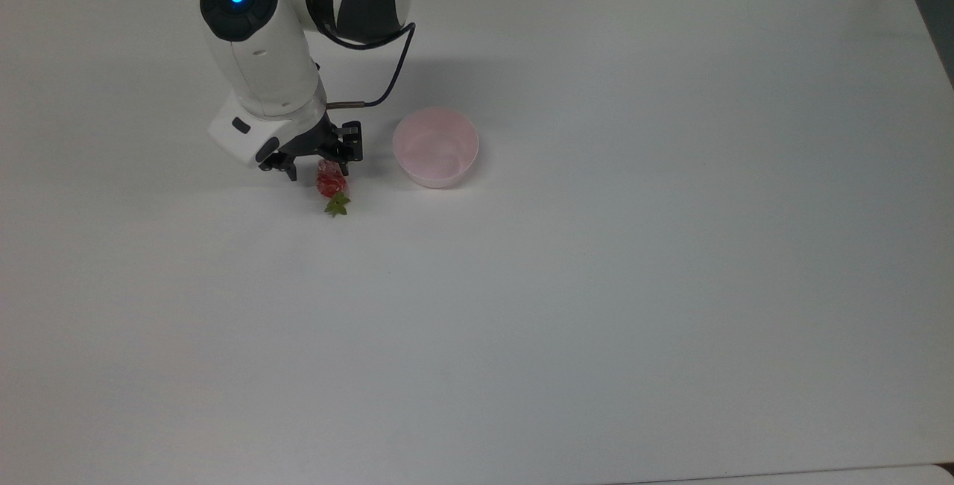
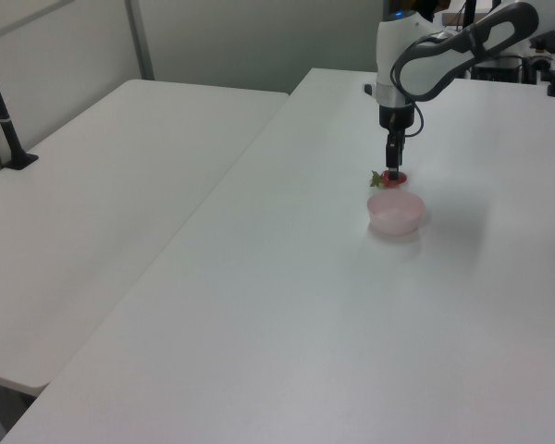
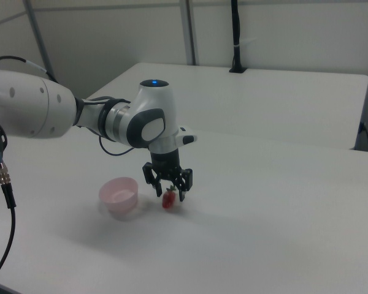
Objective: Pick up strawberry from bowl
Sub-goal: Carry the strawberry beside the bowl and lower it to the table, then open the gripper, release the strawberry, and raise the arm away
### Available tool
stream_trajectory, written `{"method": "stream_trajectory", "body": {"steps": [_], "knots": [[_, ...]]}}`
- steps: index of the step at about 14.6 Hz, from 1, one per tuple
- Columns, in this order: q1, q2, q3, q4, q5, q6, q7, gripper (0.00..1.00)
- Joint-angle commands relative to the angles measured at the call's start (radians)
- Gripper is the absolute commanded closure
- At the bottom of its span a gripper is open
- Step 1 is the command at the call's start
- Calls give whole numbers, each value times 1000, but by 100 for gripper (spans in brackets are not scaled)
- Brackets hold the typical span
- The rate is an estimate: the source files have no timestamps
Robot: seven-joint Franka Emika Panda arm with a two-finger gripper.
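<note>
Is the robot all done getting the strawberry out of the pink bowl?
Nearly. The strawberry is already out: the bowl sits empty, and the berry lies on the white table beside it, toward the top view's left. The gripper hangs right over the berry with its fingers spread and not pinching it. What seems left is for the arm to lift away.

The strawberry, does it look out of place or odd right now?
Nothing odd. The strawberry lies on the table, outside the empty bowl, on the top view's left of it, with the open end effector just above.
</note>
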Motion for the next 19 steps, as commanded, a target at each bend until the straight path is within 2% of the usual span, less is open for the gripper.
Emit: {"method": "stream_trajectory", "body": {"steps": [1, 3, 6, 7, 9, 13, 15, 19], "knots": [[9, -93, 8, 39, -20, -87, 143, 0], [11, -192, 10, 92, -18, -252, 185, 0], [14, -328, 10, 140, -3, -374, 222, 0], [20, -358, 10, 177, -1, -457, 283, 0], [78, -383, -4, 240, 10, -600, 331, 0], [125, -396, -7, 231, 31, -600, 398, 0], [158, -392, -39, 214, 31, -519, 394, 0], [159, -386, -42, 214, 20, -508, 351, 0]]}}
